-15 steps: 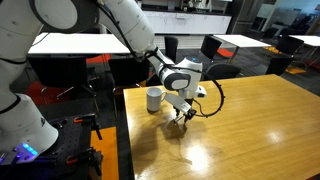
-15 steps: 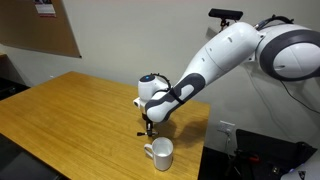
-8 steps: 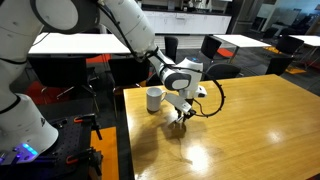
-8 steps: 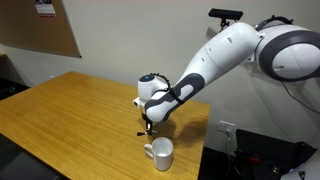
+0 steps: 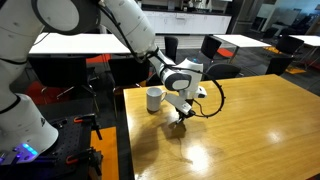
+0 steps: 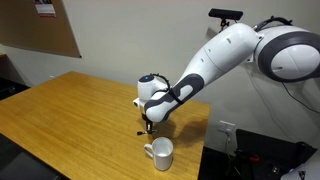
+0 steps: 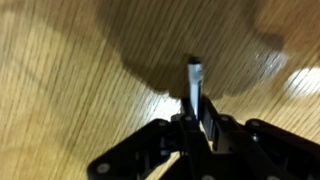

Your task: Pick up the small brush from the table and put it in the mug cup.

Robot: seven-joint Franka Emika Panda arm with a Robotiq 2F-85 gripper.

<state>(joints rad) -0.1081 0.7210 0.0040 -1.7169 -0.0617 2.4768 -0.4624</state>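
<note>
Wrist view: gripper [image 7: 195, 128] fingers clamped together on the small brush [image 7: 194, 80], which projects toward 12 o'clock over the table [image 7: 60, 90]. In an exterior view, the mug cup [image 5: 154, 98] stands upright at the gripper's 10 o'clock, near, not touching.

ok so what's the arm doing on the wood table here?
The Panda arm holds its gripper low over the table, right beside the mug cup. In the wrist view the gripper is shut on the small brush, which sticks out past the fingertips above the wood. I can't tell whether the brush is clear of the surface. The mug cup stands upright, and the brush is not yet in it.
</note>
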